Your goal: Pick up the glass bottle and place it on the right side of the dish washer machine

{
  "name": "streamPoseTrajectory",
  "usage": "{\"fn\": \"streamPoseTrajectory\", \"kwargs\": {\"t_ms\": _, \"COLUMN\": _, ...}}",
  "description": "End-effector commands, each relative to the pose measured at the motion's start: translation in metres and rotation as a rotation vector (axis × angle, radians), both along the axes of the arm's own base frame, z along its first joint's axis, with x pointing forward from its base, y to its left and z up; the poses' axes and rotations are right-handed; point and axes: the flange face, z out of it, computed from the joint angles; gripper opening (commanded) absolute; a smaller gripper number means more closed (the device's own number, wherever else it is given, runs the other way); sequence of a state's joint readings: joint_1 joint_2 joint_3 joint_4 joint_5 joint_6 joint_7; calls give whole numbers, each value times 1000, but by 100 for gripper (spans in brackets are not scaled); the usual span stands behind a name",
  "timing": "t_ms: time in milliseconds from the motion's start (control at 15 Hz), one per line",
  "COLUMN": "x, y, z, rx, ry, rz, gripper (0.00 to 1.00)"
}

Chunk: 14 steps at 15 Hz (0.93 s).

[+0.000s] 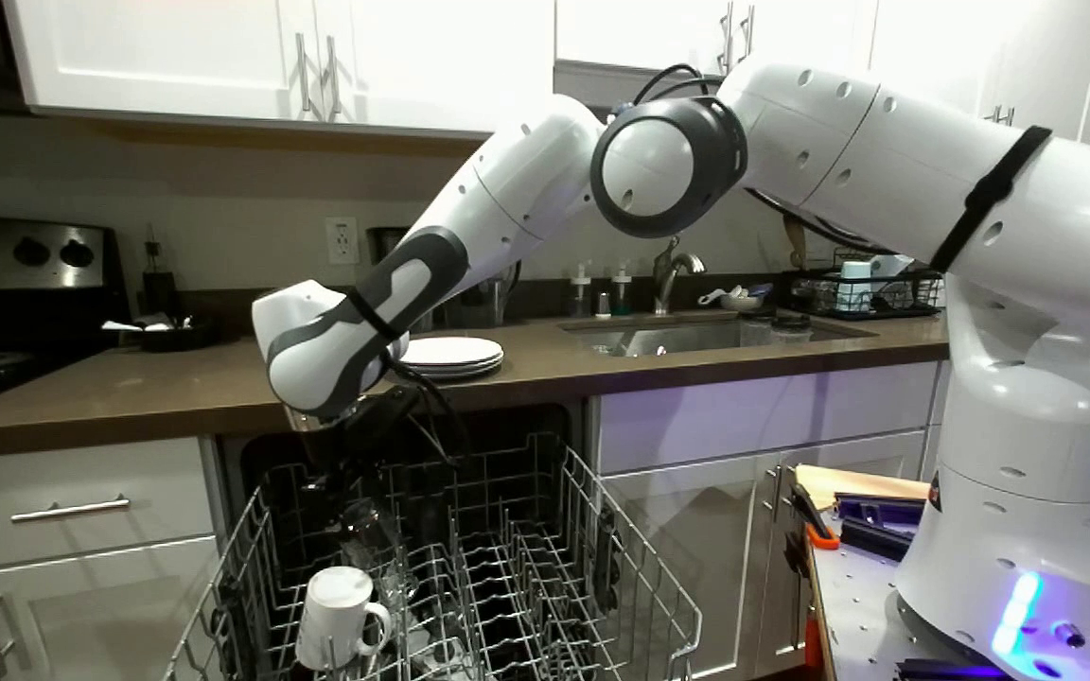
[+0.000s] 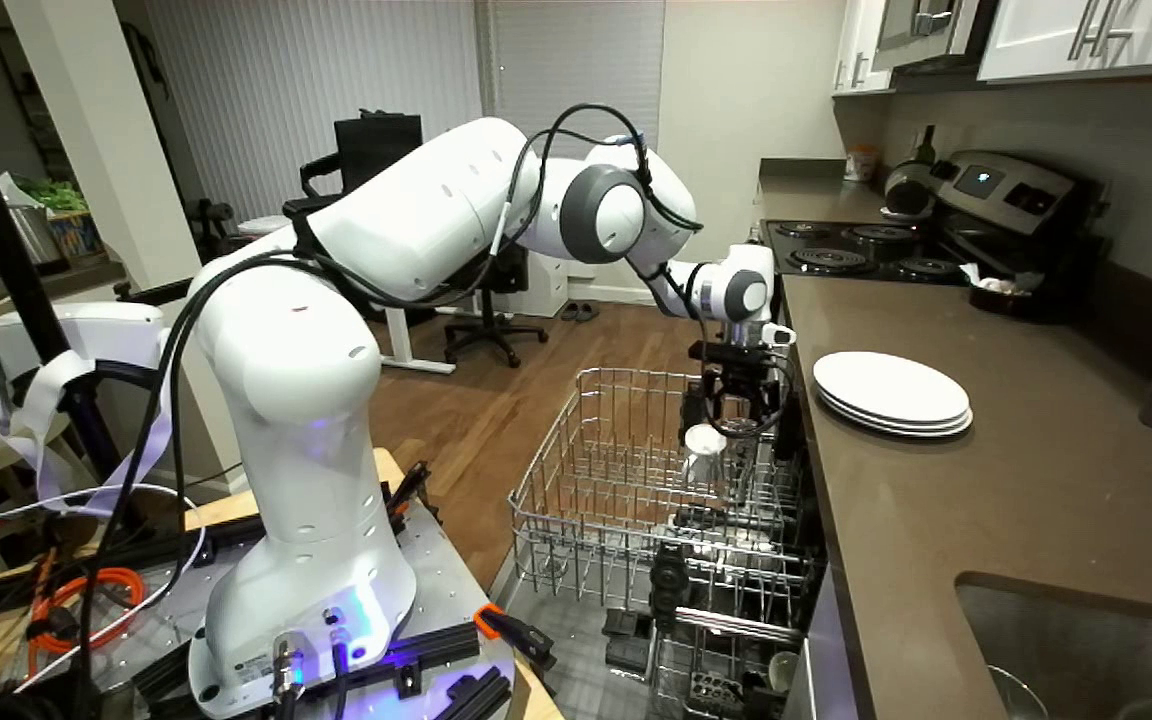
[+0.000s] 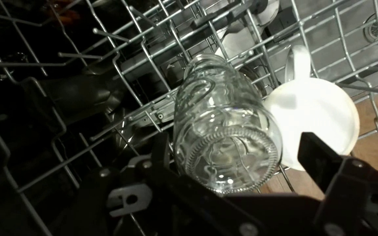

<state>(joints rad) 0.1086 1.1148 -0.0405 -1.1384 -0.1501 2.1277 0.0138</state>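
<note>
The clear glass bottle (image 3: 225,124) stands base-up in the dishwasher's wire rack in the wrist view, its ribbed base toward the camera and its mouth down among the tines. It shows dimly in an exterior view (image 1: 370,534). My gripper (image 3: 236,147) is open, with a finger on either side of the bottle's base. The left finger is close to the glass; a gap shows at the right finger. Whether the left finger touches is unclear. In both exterior views the gripper (image 1: 342,487) (image 2: 736,395) is over the pulled-out dishwasher rack (image 1: 633,536) (image 2: 576,522).
A white mug (image 3: 313,114) sits in the rack right beside the bottle, by my right finger; it also shows in both exterior views (image 1: 332,615) (image 2: 704,440). Rows of tines surround the bottle. The counter edge (image 1: 545,390) with stacked white plates (image 1: 450,352) (image 2: 891,390) is behind the rack.
</note>
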Motion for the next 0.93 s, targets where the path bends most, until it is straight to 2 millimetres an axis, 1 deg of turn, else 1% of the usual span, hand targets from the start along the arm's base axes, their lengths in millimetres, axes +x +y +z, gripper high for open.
{"fn": "streamPoseTrajectory", "kwargs": {"t_ms": 0, "x": 6, "y": 0, "z": -12, "rx": -11, "ry": 19, "rz": -17, "gripper": 100}}
{"fn": "streamPoseTrajectory", "kwargs": {"t_ms": 400, "x": 6, "y": -2, "z": -32, "rx": -11, "ry": 46, "rz": -18, "gripper": 100}}
{"fn": "streamPoseTrajectory", "kwargs": {"t_ms": 467, "x": 6, "y": -2, "z": -34, "rx": -11, "ry": 48, "rz": -17, "gripper": 89}}
{"fn": "streamPoseTrajectory", "kwargs": {"t_ms": 533, "x": 7, "y": -3, "z": -35, "rx": -7, "ry": 44, "rz": -16, "gripper": 73}}
{"fn": "streamPoseTrajectory", "kwargs": {"t_ms": 600, "x": 8, "y": -3, "z": -32, "rx": -5, "ry": 37, "rz": -15, "gripper": 67}}
{"fn": "streamPoseTrajectory", "kwargs": {"t_ms": 667, "x": 10, "y": -4, "z": -28, "rx": -9, "ry": 32, "rz": -17, "gripper": 61}}
{"fn": "streamPoseTrajectory", "kwargs": {"t_ms": 867, "x": 9, "y": -2, "z": -16, "rx": -13, "ry": 37, "rz": -18, "gripper": 61}}
